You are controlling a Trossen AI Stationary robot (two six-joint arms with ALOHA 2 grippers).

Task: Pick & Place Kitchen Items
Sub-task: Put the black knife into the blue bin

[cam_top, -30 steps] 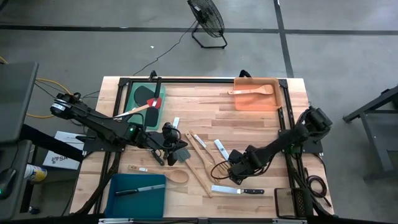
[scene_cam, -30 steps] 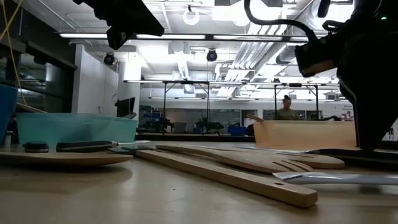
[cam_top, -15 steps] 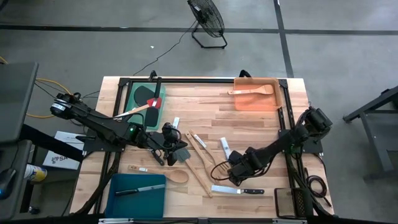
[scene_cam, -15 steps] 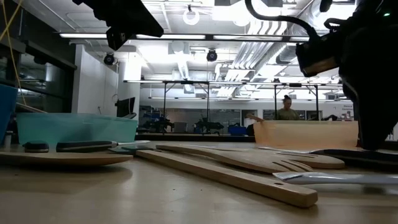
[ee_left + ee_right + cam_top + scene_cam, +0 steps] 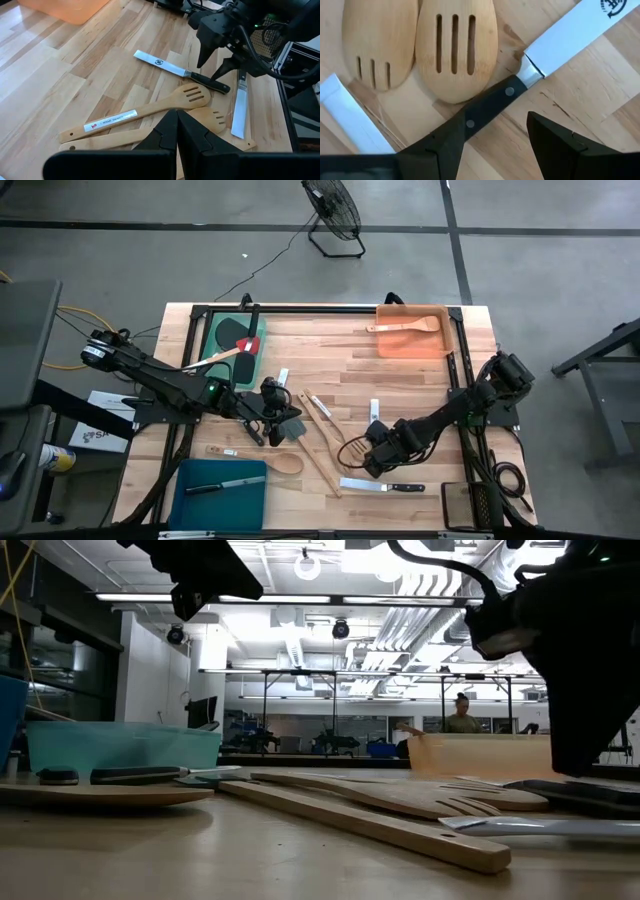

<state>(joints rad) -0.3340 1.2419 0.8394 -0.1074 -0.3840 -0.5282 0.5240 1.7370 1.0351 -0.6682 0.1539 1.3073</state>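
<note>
Item: black-handled knife, flat on worktop; handle crosses aslant between the open right claw fingers. Left claw, shut and empty, farther.

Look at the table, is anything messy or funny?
Yes, a little. Near the table's middle, the black-handled knife lies askew with its handle right against the head of a wooden slotted turner, which sits bunched beside another one. The open right gripper hovers over that handle.

Table — utensils (trays too)
</note>
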